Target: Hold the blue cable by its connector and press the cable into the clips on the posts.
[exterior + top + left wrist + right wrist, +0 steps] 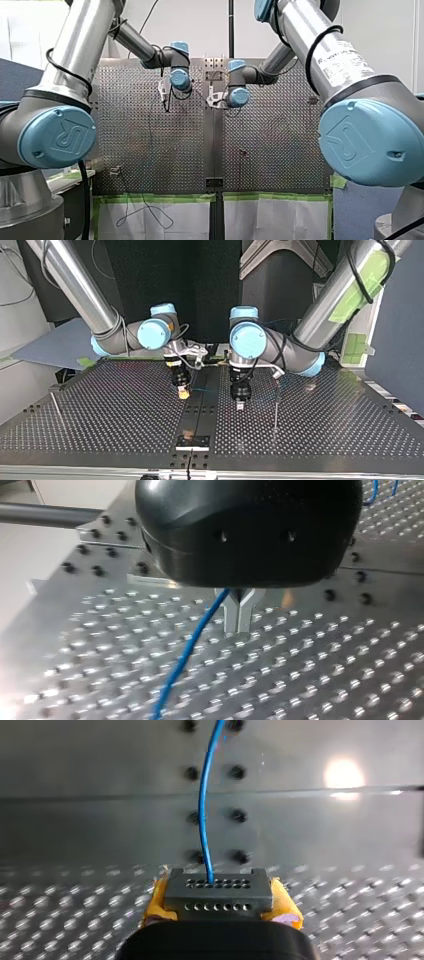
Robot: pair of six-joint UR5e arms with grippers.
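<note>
Perforated metal table [100, 410] runs under both arms, and the work sits near its middle seam. Your right gripper [220, 909] is clamped on the connector [217, 892], a dark grey block with rows of small holes, held between the yellow pads [286, 909]. The blue cable [202, 810] leaves the block's face and runs ahead over the table. Your left gripper [239, 622] hangs just above the table with its metal fingers drawn together. The cable passes right beside them, and from this angle you cannot tell whether it is pinched or only brushing past. A thin post [275, 407] stands near the left gripper in the top view, and the cable does not look seated there, though any clip on it is too small to read. Expect the cable to be light and limp: it will bend and sag rather than push. Steer it from the rigid connector, whose flat sides suit the pads, and press close to each clip so the slack cannot spring out. Pull gently, since the thin wire could kink where it enters the block
</note>
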